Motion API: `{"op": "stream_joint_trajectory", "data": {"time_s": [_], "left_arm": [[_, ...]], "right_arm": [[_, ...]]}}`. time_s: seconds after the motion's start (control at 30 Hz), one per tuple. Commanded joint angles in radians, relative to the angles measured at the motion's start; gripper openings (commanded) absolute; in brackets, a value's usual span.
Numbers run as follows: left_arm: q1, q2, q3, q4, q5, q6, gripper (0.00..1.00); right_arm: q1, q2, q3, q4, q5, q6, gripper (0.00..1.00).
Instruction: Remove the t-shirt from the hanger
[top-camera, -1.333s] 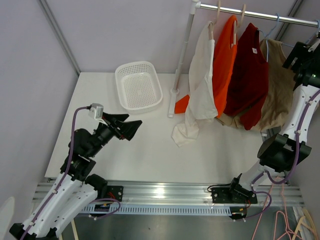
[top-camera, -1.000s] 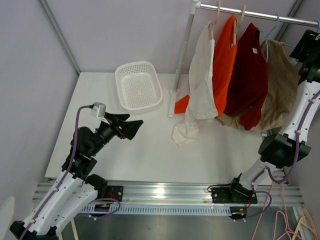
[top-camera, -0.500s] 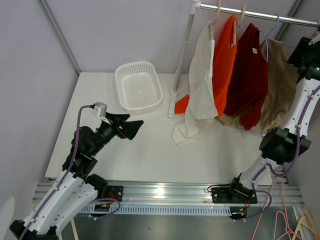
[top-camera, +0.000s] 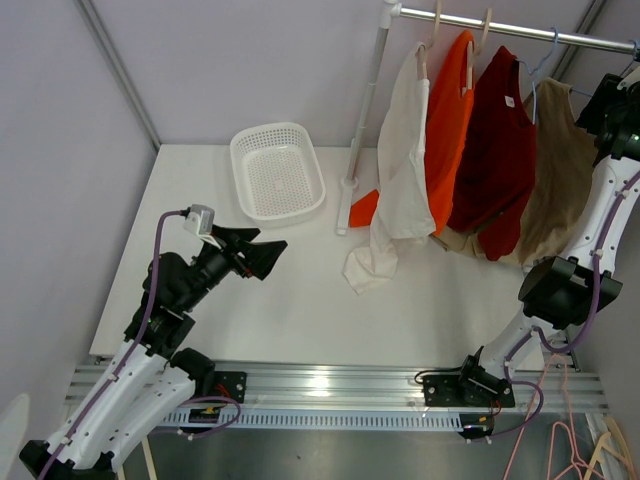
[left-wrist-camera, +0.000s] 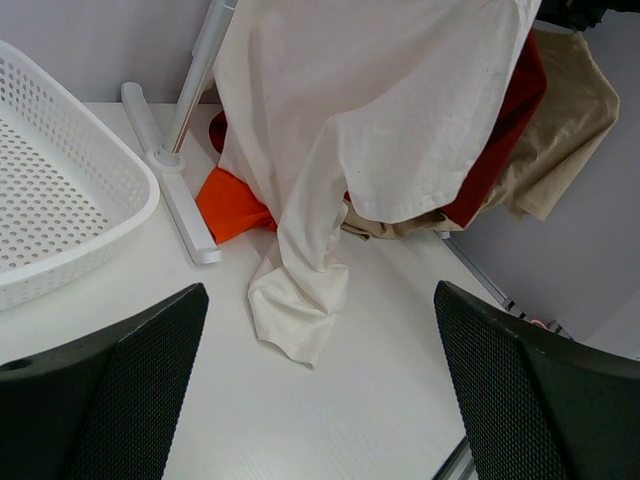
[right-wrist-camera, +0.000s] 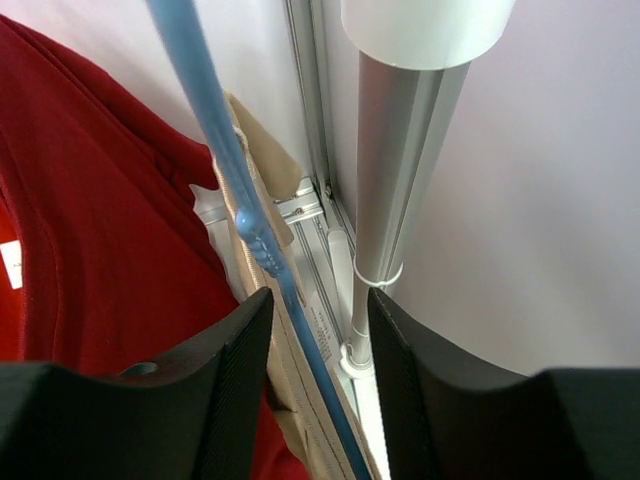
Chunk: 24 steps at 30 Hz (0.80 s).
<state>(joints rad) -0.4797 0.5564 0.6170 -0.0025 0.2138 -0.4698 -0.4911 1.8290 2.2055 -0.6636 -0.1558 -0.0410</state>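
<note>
Four garments hang on the rail (top-camera: 520, 30): a cream t-shirt (top-camera: 400, 170), an orange one (top-camera: 450, 120), a dark red one (top-camera: 495, 150) and a tan one (top-camera: 560, 170) on a blue hanger (top-camera: 540, 70). My right gripper (top-camera: 608, 100) is high at the rail's right end, beside the tan shirt. In the right wrist view the gripper (right-wrist-camera: 320, 300) is open, with the blue hanger (right-wrist-camera: 215, 130) passing between its fingers, nearer the left one, and the tan fabric (right-wrist-camera: 292, 396) beside it. My left gripper (top-camera: 272, 255) is open and empty above the table, facing the cream shirt (left-wrist-camera: 380, 110).
A white perforated basket (top-camera: 276, 170) sits at the back left of the table. The rack's upright post (top-camera: 365, 120) stands between the basket and the shirts. The cream shirt's hem (left-wrist-camera: 300, 310) rests on the table. The rack's right post (right-wrist-camera: 400, 160) is close to my right fingers.
My right gripper has stayed at the rail's right end and has held there for the last half second. The left arm has barely moved.
</note>
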Motion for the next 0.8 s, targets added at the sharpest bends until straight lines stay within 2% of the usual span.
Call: {"op": "stream_joint_trajectory", "data": {"time_s": [0.0, 0.57, 0.77], "left_arm": [[-0.008, 0.002, 0.016, 0.019, 0.013, 0.011, 1.00], [-0.008, 0.010, 0.012, 0.029, 0.022, 0.014, 0.99], [-0.008, 0.008, 0.010, 0.029, 0.022, 0.014, 0.99]], "right_arm": [[0.000, -0.039, 0.049, 0.016, -0.010, 0.001, 0.46], [0.011, -0.079, 0.049, 0.002, -0.001, 0.000, 0.46], [0.013, -0.086, 0.043, -0.004, -0.007, 0.001, 0.28]]}}
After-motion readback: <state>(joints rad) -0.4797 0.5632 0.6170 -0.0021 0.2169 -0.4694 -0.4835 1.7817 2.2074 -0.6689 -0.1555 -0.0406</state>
